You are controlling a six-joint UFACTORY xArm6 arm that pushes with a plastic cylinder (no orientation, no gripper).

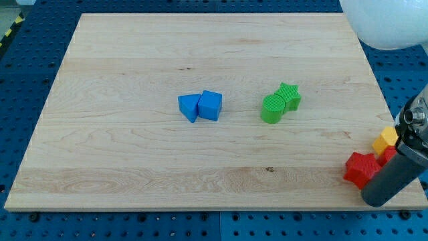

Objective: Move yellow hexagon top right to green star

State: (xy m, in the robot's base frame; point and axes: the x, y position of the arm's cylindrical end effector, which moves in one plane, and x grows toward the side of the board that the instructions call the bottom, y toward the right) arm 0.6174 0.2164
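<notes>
One camera, looking down across the wooden board (134,60), so let's walk it from the middle out. Near the centre sit two blue blocks: a blue triangle (189,107) and a blue cube (210,105), touching side to side. Just to the view's right of them, a green cylinder (272,108) pressed up against the green star (289,96), the star lying on the cylinder's upper right. That star is the target marker.

Now to the view's bottom right, where the action is. The yellow hexagon (386,140) sits right at the board's right edge, only partly visible, half hidden behind the rod (394,175). Just below and left of it is a red block (360,168), star-like as far as I can tell, and a sliver of a second red block (388,155) peeks out between the two. The rod is thick and dark here, coming in from the right; my tip (375,198) lands at the board's bottom edge, just below the red block and well short of the yellow one. No fingers on this rig, so there's nothing to open, clench or grasp with: it only pushes.

Progress, as I judge it: barely started. The hexagon is well apart from the star, with open board between them. What's left looks like the whole job: get the tip round behind the hexagon, work it clear of the red blocks, then slide it up and left to a spot off the star's upper right without knocking the green pair.
</notes>
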